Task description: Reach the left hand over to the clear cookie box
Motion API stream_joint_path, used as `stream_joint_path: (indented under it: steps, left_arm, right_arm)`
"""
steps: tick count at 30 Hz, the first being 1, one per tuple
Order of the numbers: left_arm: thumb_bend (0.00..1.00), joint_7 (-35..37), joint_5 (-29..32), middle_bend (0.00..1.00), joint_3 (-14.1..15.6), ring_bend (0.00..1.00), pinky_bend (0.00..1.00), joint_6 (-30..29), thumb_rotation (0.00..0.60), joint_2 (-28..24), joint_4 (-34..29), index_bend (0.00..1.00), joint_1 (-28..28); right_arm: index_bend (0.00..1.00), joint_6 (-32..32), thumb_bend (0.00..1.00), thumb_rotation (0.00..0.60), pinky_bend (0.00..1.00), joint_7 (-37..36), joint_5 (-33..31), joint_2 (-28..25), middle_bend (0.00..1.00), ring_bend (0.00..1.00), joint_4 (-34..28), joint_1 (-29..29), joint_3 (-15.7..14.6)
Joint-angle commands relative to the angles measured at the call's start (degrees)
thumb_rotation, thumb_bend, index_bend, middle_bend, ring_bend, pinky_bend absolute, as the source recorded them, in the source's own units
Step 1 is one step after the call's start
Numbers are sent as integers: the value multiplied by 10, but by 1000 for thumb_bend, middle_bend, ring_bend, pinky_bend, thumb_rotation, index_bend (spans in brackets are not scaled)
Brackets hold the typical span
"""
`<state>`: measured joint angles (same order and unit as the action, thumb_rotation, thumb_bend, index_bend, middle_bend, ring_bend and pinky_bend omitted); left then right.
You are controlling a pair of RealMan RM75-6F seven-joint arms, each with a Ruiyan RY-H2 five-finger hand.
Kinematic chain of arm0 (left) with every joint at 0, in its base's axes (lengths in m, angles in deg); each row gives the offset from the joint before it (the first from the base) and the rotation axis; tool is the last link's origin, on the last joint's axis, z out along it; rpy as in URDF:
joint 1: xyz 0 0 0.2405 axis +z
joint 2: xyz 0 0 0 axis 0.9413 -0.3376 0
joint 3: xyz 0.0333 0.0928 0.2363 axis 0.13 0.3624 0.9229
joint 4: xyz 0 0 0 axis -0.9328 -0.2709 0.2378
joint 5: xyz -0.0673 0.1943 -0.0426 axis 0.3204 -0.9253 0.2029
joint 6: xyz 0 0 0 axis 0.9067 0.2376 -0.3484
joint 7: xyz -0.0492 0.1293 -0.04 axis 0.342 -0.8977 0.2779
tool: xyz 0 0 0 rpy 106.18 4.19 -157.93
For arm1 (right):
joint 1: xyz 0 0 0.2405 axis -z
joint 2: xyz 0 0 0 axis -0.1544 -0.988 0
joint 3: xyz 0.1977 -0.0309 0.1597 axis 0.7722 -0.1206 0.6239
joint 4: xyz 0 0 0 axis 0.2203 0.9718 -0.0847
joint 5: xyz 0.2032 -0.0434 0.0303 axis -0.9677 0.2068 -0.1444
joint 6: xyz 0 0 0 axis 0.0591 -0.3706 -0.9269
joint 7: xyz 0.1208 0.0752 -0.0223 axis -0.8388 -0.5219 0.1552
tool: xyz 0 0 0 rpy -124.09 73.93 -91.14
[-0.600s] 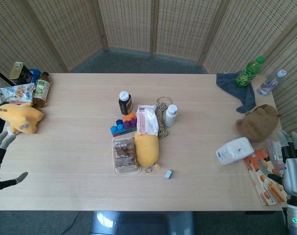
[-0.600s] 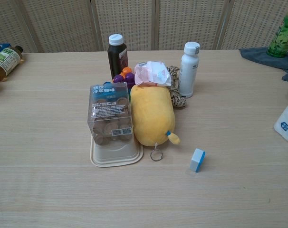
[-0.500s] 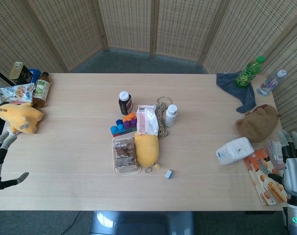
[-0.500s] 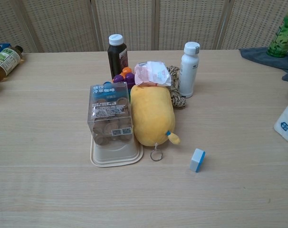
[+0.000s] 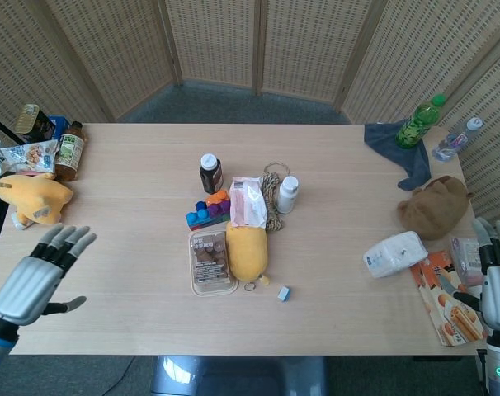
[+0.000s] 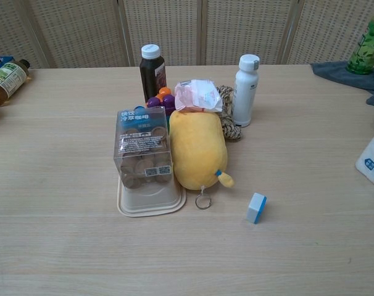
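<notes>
The clear cookie box (image 5: 209, 257) (image 6: 142, 148) holds brown cookies and stands on a beige tray (image 6: 149, 199) at mid table, right beside a yellow plush (image 5: 247, 251). My left hand (image 5: 37, 277) hovers over the table's front left part, fingers spread, nothing in it, well to the left of the box. My right hand (image 5: 497, 283) stays at the far right edge, fingers apart and empty. The chest view shows neither hand.
Behind the box stand a dark bottle (image 5: 209, 173), coloured toy blocks (image 5: 208, 209), a pink snack bag (image 5: 247, 201), a rope coil (image 5: 272, 195) and a white bottle (image 5: 288, 194). A small blue block (image 5: 284, 293) lies in front. A yellow plush (image 5: 31, 198) and bottles sit far left.
My left hand has moved up and to the right from the table's left edge onto the table area, toward the box. The right hand has barely shifted.
</notes>
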<state>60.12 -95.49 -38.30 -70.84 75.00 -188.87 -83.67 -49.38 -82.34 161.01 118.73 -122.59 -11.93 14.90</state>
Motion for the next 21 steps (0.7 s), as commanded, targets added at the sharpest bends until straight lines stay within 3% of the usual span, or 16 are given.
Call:
stream_joint_path:
  steps: [1,10,21]
  left_arm:
    - [0,30,-107,0,-13,0,0,55,600,32,98,0,-101]
    - [0,21,-198,0,-19,0,0,128,600,76,185,0,-237]
    - [0,6,-194,0,-13,0,0,194,600,173,248,0,-324]
  right_arm:
    - [0,-2,0,600,0,-4,1,-2,0,0,-3,1,1]
    - [0,8,0,600,0,-12,-10,-9,0,0,-15,4,4]
    - [0,8,0,600,0,-16,-10,-9,0,0,-20,6,6]
